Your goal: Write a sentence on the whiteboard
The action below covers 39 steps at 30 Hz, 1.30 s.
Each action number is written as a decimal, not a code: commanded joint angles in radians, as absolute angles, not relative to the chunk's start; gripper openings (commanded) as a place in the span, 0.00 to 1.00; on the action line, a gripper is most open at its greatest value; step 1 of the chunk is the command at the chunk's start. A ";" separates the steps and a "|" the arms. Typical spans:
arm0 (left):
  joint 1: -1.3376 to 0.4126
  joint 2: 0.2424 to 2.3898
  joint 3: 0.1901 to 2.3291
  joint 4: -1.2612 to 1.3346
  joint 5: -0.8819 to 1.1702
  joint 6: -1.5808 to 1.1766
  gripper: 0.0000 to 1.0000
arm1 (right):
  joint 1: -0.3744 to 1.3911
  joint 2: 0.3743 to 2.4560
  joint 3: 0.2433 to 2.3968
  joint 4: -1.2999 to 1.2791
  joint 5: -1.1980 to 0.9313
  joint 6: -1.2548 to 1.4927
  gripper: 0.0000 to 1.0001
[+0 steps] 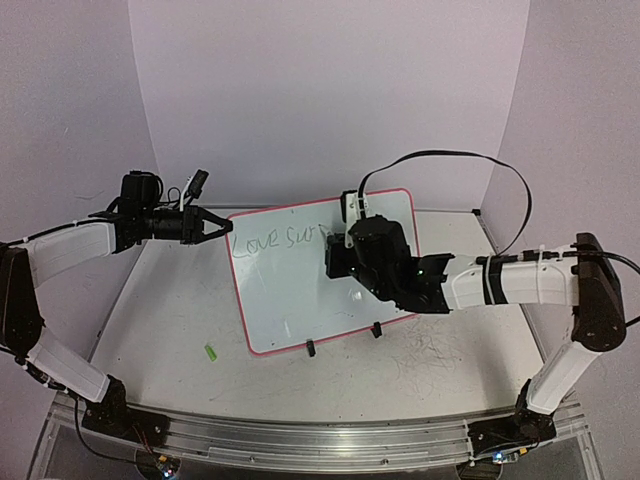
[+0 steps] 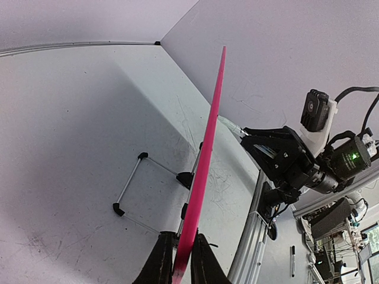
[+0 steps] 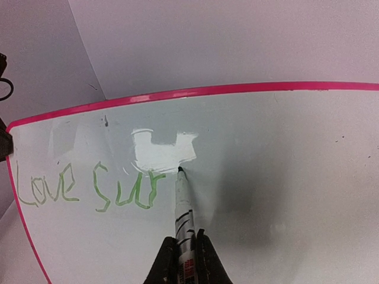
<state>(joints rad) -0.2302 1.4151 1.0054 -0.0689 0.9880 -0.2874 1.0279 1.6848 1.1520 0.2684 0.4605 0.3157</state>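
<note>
The whiteboard [image 1: 290, 290] stands tilted on two black clip feet, with a pink rim. Green lettering "Love Sur" [image 1: 272, 241] runs in one line near its top left; in the right wrist view it reads "Love Sur" [image 3: 89, 188]. My left gripper [image 1: 222, 229] is shut on the whiteboard's left rim, which shows edge-on as a pink strip [image 2: 204, 160] between the fingers. My right gripper [image 3: 185, 260] is shut on a marker [image 3: 182, 204] whose tip sits at the board just right of the "r". In the top view the right gripper [image 1: 350, 255] is just right of the line's end.
A small green cap [image 1: 211, 352] lies on the table to the left of the board's front left corner. The board's wire stand [image 2: 142, 189] rests behind it. Grey scribble marks cover the table at the right. Another marker [image 2: 292, 260] lies beyond the rail.
</note>
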 commanded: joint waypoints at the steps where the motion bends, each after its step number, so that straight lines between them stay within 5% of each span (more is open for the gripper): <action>1: -0.238 1.384 1.003 -0.039 1.019 -0.273 0.12 | 1.025 1.710 1.197 0.265 0.490 0.316 0.00; 39: -0.237 1.375 1.000 -0.039 1.022 -0.275 0.12 | 1.052 1.661 1.108 0.193 0.474 0.414 0.00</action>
